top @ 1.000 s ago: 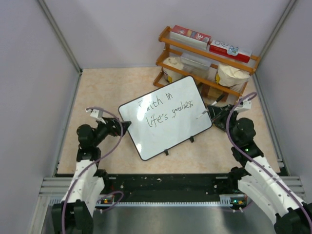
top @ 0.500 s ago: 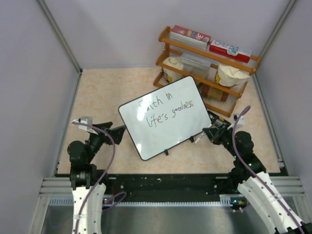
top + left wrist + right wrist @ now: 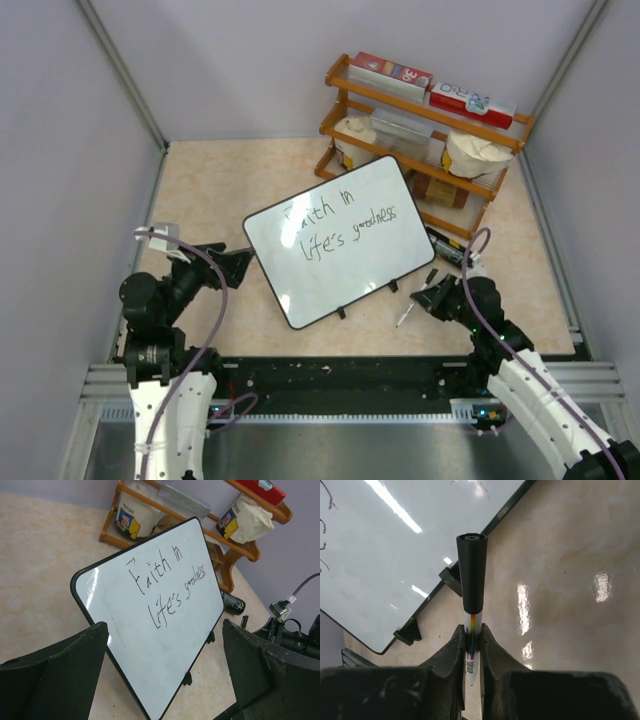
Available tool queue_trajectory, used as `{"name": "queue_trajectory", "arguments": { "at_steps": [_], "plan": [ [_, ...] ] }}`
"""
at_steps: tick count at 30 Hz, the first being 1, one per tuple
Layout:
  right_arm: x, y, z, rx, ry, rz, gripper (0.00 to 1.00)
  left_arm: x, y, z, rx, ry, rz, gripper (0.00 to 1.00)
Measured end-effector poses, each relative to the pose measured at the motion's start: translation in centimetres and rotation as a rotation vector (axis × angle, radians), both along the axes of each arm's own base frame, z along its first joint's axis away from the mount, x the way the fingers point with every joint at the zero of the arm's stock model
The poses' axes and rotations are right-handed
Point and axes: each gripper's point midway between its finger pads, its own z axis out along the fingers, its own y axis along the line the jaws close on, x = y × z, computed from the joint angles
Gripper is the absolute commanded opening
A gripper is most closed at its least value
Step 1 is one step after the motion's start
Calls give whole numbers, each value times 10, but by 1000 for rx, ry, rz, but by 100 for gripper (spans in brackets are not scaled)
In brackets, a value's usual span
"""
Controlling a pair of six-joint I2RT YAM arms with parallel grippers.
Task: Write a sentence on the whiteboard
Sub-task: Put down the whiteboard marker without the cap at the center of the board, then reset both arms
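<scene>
Left gripper (image 3: 238,266): it is sitting high over the surface, on the left side. Its two fingers are standing wide apart and are holding nothing. It is pointing at the whiteboard's left corner and is well higher than it.

Surface (image 3: 215,185): it is showing a pale, tan, stone-like top. It is carrying everything here.

Whiteboard (image 3: 335,280): it is lying in the middle of the surface, turned at a slant. Its thin black rim is going all the way around. Its small black feet (image 3: 342,312) are sticking out along the near right edge.

Sentence (image 3: 345,225): it is sitting on the upper part of the whiteboard in thin black writing. It is running in two lines, "Faith in" over "life's goodness".

Marker (image 3: 471,575): it is sticking out of the right gripper, with its black cap at the far end. It is pointing toward the whiteboard's near edge, by the feet, and it is not touching the whiteboard.

Right gripper (image 3: 424,300): it is sitting low, just right of the whiteboard's near edge. Its fingers are pressing together on the marker's thin white body.

Black object (image 3: 446,248): it is lying on the surface between the whiteboard and the shelf.

Shelf (image 3: 420,112): it is standing at the back right, behind the whiteboard. It is holding red boxes on top and white bags lower down.
</scene>
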Motion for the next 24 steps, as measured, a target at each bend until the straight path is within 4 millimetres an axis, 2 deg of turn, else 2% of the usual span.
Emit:
{"name": "queue_trajectory", "arguments": {
  "at_steps": [3,6,7,10,12,13,14,21,24],
  "plan": [
    [-3,-3,-15,-18,57,-13,11,6,1,-10,-3,54,0,99],
    [-5,-4,-25,-32,93,-17,25,9,0,-15,-6,83,-7,99],
    [-4,-4,-26,-34,98,-18,39,10,0,-17,-7,93,-10,99],
    [-3,-4,-29,-39,108,-19,69,15,-1,-23,-10,127,-17,99],
    [-2,-3,-28,-40,104,-18,80,19,-1,-28,-13,154,-20,99],
    [0,-3,-27,-38,96,-16,94,21,-1,-30,-15,166,-23,99],
    [1,-2,-25,-35,86,-11,99,23,-1,-33,-17,180,-26,99],
    [7,-2,-14,-65,34,12,99,39,1,-57,-34,298,-18,99],
    [14,-4,0,-103,-5,16,99,43,7,-65,-31,318,21,99]
  ]
}}
